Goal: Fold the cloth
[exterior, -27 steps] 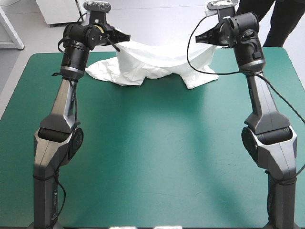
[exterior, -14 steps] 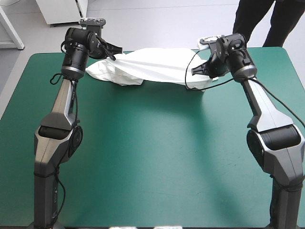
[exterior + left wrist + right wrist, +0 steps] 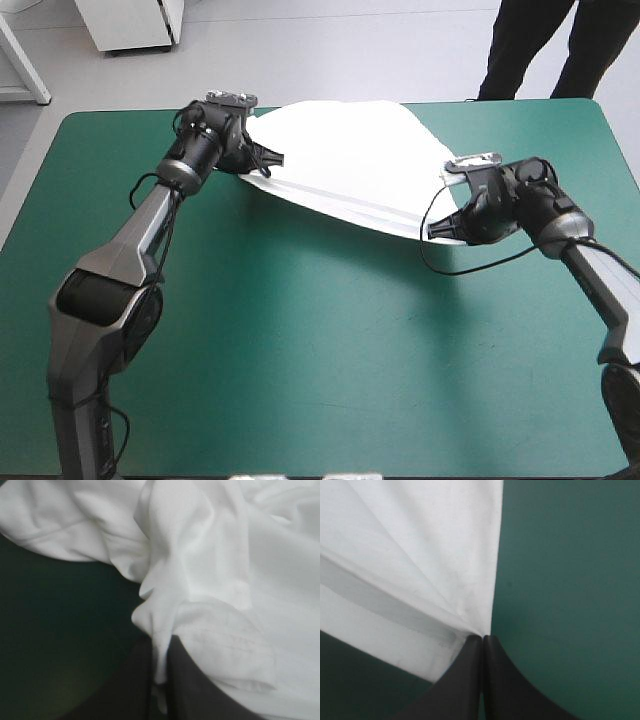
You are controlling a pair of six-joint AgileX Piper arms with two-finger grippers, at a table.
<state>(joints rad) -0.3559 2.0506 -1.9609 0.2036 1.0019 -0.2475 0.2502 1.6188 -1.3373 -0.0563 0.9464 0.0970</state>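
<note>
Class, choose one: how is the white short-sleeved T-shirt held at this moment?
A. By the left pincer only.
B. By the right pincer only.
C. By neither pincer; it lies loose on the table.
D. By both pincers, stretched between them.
D: the left pincer and the right pincer are each shut on the white short-sleeved T-shirt, whose near edge runs taut between them above the teal-green table cover.

A desk (image 3: 300,400) with a teal-green cover fills most of the high view. Beyond its far edge lies a pale grey floor (image 3: 330,50). A white cabinet (image 3: 130,25) stands there near the left corner, a white slanted leg (image 3: 25,62) beside it.
</note>
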